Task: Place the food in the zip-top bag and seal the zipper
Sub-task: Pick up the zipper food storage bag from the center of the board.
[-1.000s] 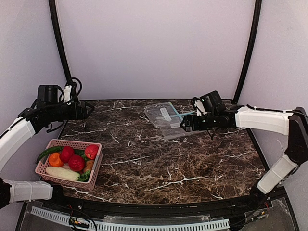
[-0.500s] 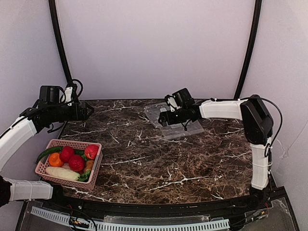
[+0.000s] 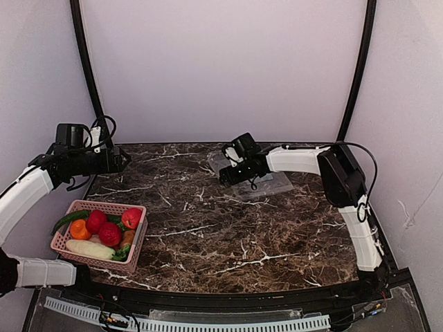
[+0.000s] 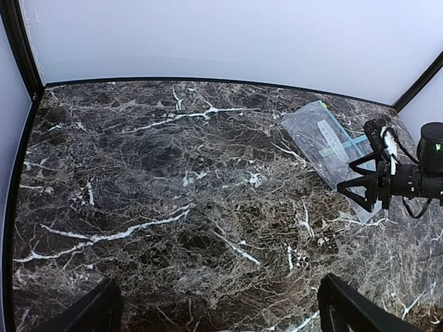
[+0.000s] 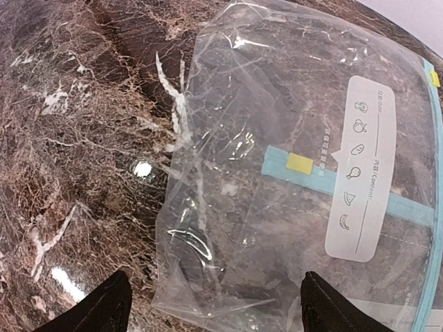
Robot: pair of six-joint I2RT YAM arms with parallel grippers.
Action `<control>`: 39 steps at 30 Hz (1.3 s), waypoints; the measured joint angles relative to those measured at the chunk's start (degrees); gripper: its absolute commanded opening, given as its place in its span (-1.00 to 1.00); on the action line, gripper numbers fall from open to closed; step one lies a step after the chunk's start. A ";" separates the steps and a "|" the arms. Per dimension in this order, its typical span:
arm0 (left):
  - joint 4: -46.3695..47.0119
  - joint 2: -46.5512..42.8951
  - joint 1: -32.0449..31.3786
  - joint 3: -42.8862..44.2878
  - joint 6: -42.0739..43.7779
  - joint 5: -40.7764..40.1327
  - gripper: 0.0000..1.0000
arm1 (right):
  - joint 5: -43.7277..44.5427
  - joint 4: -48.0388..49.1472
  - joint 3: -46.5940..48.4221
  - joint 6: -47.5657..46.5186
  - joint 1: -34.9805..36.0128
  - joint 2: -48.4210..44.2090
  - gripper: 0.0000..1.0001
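Your veined dark marble worktop (image 3: 208, 235) bears a crinkly clear plastic zip-top bag (image 5: 242, 207), lying flat. Well apart from it, a pink latticed basket (image 3: 135, 207) holds glossy toy food (image 3: 109, 234). Both gape empty: right jaws over the bag, left jaws far off.

- The counter (image 3: 208, 235) lies bare across its middle and near right, with room for either gripper to pass.
- A pink basket (image 3: 104, 205) heaped with food (image 3: 109, 234) fills the near left corner.
- The right gripper (image 3: 227, 175) and its arm bar the far middle, low over the zip-top bag (image 5: 277, 138).
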 measured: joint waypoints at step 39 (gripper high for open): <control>16.74 -1.42 -15.17 -11.78 -20.61 8.63 0.97 | -3.93 3.04 -19.04 2.14 5.16 -25.88 -1.00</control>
